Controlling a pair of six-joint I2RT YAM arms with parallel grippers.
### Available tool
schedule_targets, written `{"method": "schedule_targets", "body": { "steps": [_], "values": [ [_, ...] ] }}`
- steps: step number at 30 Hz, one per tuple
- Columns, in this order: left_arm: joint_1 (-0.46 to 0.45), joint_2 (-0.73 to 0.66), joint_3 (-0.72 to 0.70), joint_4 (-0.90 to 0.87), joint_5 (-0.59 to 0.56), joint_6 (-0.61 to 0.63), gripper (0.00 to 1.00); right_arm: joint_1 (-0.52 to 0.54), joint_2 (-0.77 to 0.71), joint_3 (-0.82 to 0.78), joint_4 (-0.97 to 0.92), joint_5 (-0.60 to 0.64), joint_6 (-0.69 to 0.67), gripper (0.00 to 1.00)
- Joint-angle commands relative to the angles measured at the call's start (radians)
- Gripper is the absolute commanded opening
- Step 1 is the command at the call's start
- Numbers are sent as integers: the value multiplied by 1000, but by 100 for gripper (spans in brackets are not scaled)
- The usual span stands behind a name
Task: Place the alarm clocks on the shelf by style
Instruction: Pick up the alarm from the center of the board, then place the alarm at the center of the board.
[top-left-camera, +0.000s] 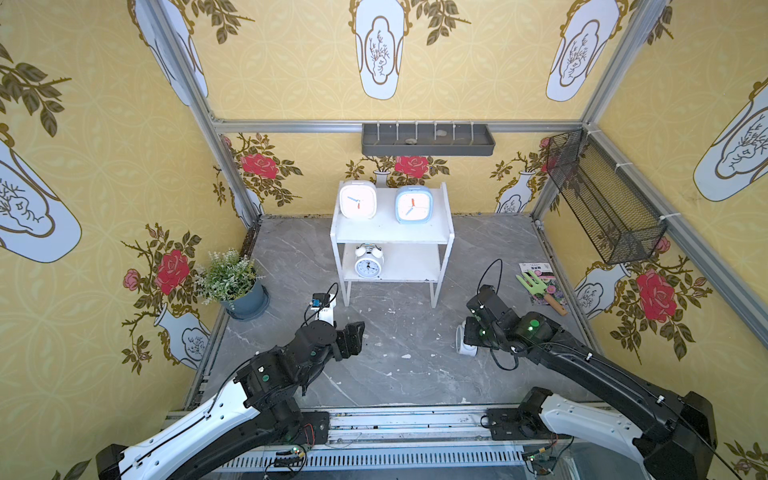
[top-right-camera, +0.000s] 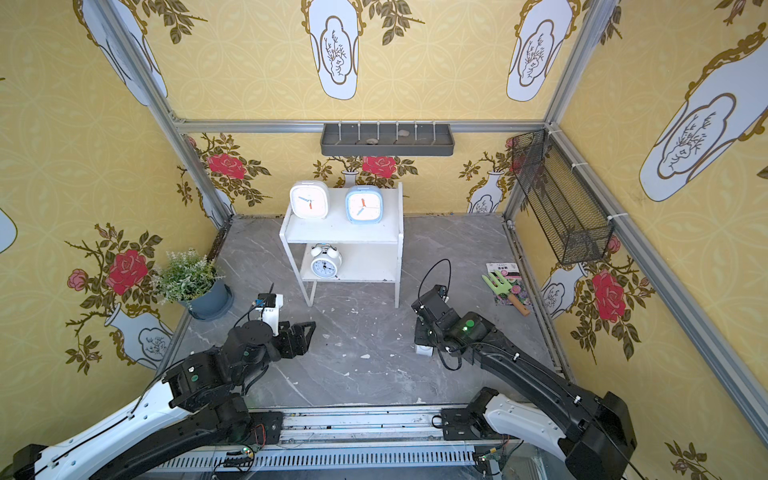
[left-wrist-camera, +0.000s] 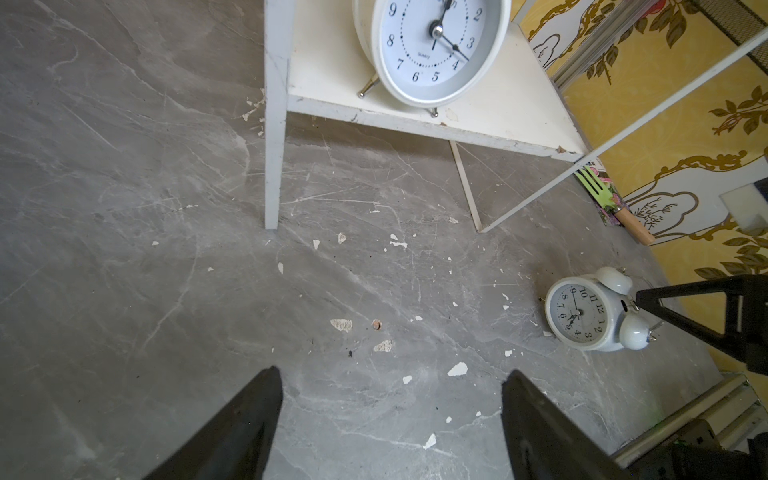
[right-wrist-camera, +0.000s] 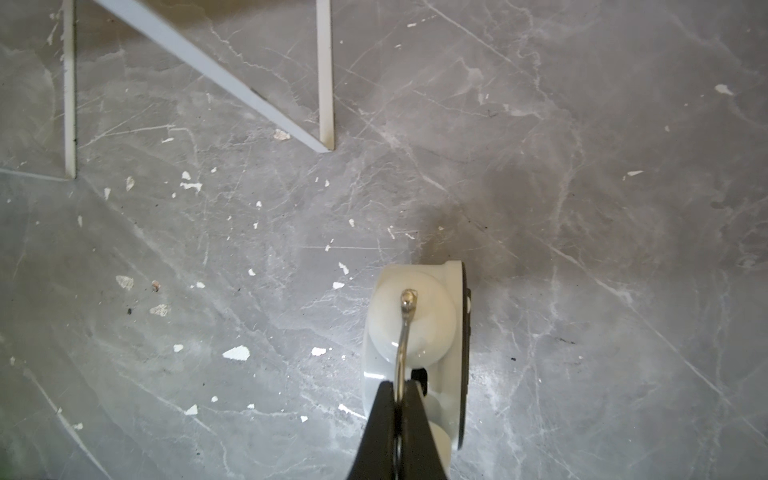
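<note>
The white shelf (top-left-camera: 390, 232) stands at the back of the grey floor. On its top board are a white square alarm clock (top-left-camera: 358, 200) and a light blue one (top-left-camera: 413, 204). A round twin-bell clock (top-left-camera: 368, 262) stands on the lower board. A second twin-bell clock (right-wrist-camera: 415, 332) stands on the floor right of the shelf's front, mostly hidden under my right wrist in both top views. My right gripper (right-wrist-camera: 400, 386) is shut on the thin metal handle over its bells. My left gripper (left-wrist-camera: 390, 374) is open over bare floor in front of the shelf's left legs, holding nothing.
A potted plant (top-left-camera: 232, 278) stands at the left wall. A green garden fork (top-left-camera: 540, 286) lies on a seed packet at the right wall. A grey tray (top-left-camera: 428, 139) hangs on the back wall and a black mesh basket (top-left-camera: 602, 199) on the right wall. White flakes litter the floor.
</note>
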Motion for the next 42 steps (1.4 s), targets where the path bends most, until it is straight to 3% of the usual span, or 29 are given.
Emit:
{"method": "schedule_targets", "body": {
  "steps": [1,9,17,24,27,29,42],
  "values": [
    [2,0,-5,36,2,13,88,66,7,40,22,31,-9,0],
    [1,-7,-8,41,-1,22,88,223,215,141,62,-6,-50,0],
    [1,-39,-27,27,-2,7,88,260,375,181,146,-20,-82,0],
    [1,-38,-32,31,-4,5,88,273,373,173,157,35,-57,9],
    [1,-27,-32,42,-2,7,88,272,355,165,149,54,-44,0],
    [1,-20,-29,47,1,9,88,271,345,163,146,54,-44,0],
    [1,-7,-38,70,12,8,88,321,327,191,237,-95,-113,0]
  ]
}}
